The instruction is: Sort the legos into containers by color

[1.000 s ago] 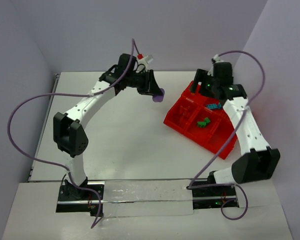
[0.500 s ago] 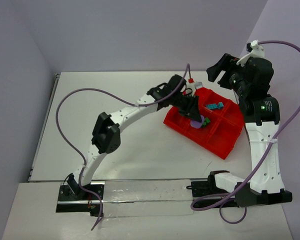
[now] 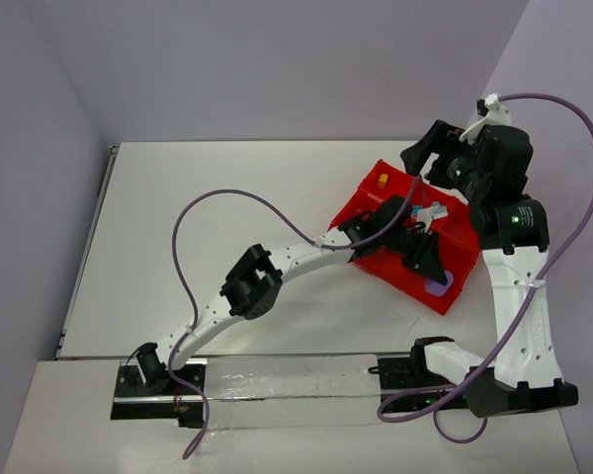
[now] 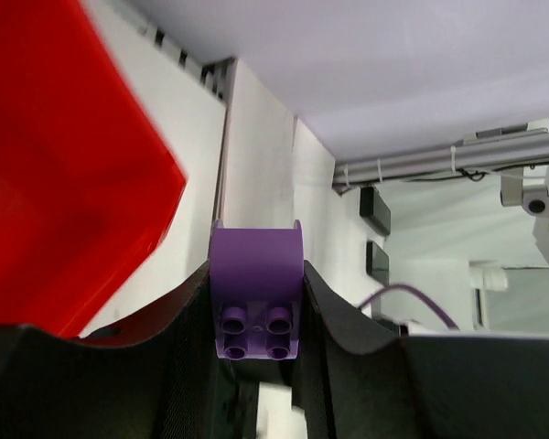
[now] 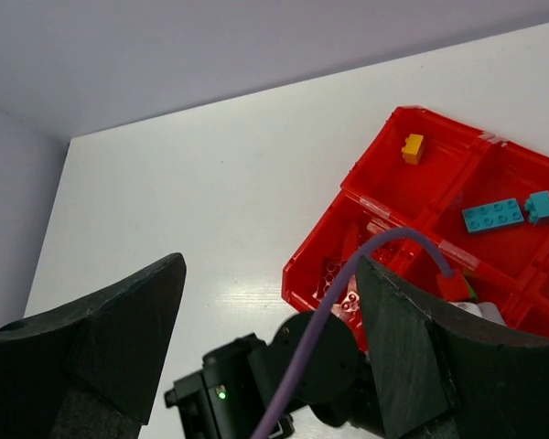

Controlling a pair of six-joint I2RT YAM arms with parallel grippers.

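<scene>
Purple brick (image 4: 256,315) at the tray's (image 4: 64,183) 5 o'clock corner
Our left end effector (image 4: 256,274) grips it; we centre over a compartment, then release low. The right end effector (image 5: 270,263) stands open.

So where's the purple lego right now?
The purple lego is pinched in the left gripper, at the corner of the red tray nearest the arms' bases in the top view.

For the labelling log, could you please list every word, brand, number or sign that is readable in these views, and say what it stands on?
None: no view shows any readable text.
red tray: plain plastic, no label visible.
purple brick, held in the left jaws: bare studs, any embossing is too small to read.
teal bricks and yellow brick: too small to tell.
left arm and right arm: no lettering can be made out.
</scene>
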